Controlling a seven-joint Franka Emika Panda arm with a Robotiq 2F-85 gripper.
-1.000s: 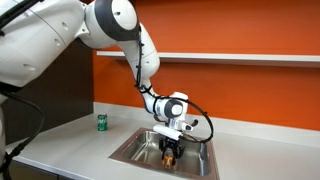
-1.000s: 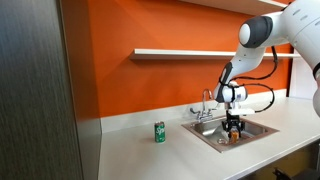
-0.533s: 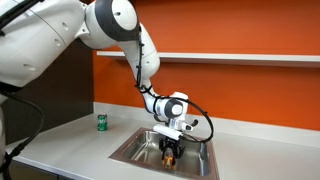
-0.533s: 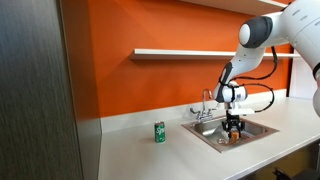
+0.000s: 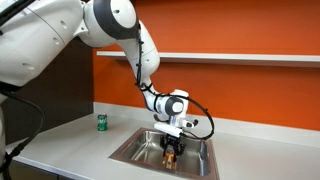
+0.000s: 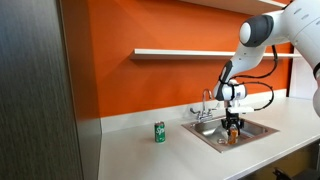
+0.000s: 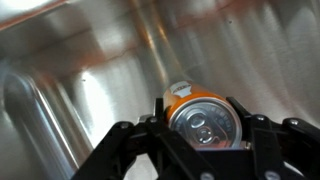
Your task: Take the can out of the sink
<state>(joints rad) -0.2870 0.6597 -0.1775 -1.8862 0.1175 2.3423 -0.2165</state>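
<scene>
Down inside the sink with the gripper, wrist aimed straight at the steel floor. Straddling the can in the wrist view: orange-brown side and silver lid right between the fingers, with dark metal close on either side. Drawn in snug around it and clamped on it. Looks like the grasp step of the job, with the lift just begun. Can low in the sink, between the fingertips, lid facing up toward the wrist, so seemingly upright. Calls next for the rest of a straight rise, staying clear of the steel wall just beyond the fingers and of the faucet behind them, then out over the rim toward the worktop. Worth flagging: a smooth round can, likely to slip or tip under an off-centre pinch. As for contents, only the can to report in the sink, with bare steel around the fingers in the part on show. Well away from the fingers, out on the worktop, a green can, upright and no part of this job.
</scene>
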